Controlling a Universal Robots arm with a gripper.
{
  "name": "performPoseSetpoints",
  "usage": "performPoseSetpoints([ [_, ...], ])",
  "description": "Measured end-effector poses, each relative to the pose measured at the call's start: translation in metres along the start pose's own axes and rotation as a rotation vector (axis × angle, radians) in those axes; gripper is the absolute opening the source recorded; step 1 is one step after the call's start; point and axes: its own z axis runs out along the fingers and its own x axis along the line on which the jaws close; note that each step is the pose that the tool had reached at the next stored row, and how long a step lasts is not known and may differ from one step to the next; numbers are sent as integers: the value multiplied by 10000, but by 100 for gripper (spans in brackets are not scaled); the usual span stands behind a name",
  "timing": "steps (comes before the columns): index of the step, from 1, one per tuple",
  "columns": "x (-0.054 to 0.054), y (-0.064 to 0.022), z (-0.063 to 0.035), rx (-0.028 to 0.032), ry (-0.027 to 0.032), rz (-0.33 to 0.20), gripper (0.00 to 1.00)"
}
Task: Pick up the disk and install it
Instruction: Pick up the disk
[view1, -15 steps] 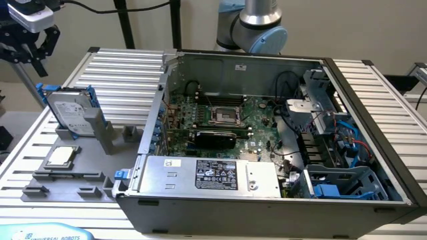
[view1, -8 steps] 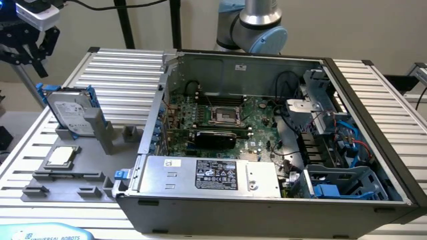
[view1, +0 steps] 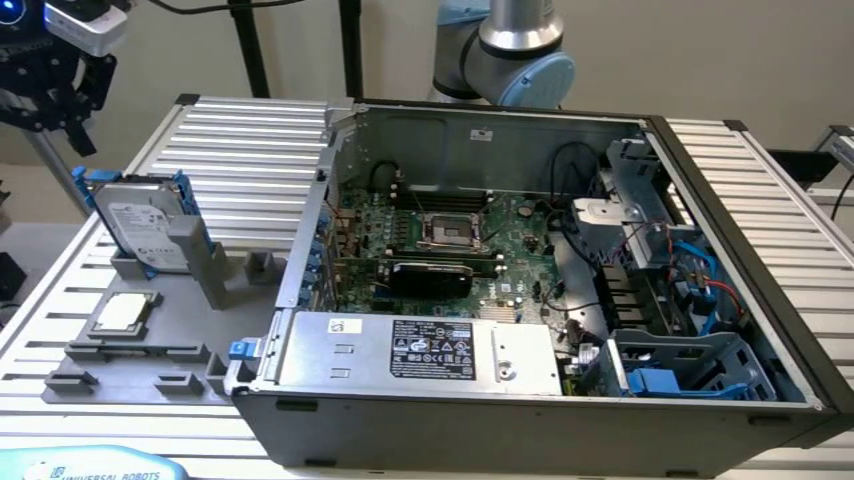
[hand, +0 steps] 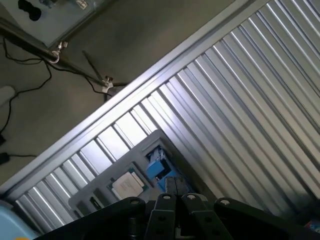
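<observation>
Status: pick-up step not yet begun. The disk (view1: 140, 222) stands on edge in a grey fixture (view1: 160, 355) at the exterior view's left, its label facing the camera and the blue bracket showing along its edges. It is untouched.

The gripper (view1: 51, 105) hangs in the upper left of the exterior view, above the disk and well apart from it. In the wrist view the gripper (hand: 176, 192) has its jaws closed together, with nothing between them. The disk's blue bracket (hand: 159, 167) is seen edge-on just past the fingertips.

Judgement: this is the approach stage. A grasp would call for the jaws to part and for a descent lined up with the disk's thin top edge. The small square CPU chip (view1: 120, 312), lying flat in the same fixture just beside the disk, has to be avoided.

Install site: the open computer case (view1: 534, 425) fills the centre and right of the exterior view. Its motherboard (view1: 447, 235) is exposed, and a blue-grey drive cage (view1: 694, 362) sits at the lower right corner. No disk is visible in the cage.

Surface: a ribbed aluminium desk (view1: 254, 150) carries the fixture and the case.

Room: plain pale wall behind. The wrist view shows a bare floor (hand: 140, 40) with loose black cables (hand: 22, 82).
</observation>
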Motion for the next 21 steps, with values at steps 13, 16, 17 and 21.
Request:
performPoseSetpoints([
  [13, 0, -1, 0, 26, 81, -2314, 11],
  [16, -1, -2, 0, 48, 87, -2778, 11],
  [17, -2, -2, 1, 60, 86, -2927, 11],
  [21, -3, -4, 4, 93, 92, -3525, 11],
])
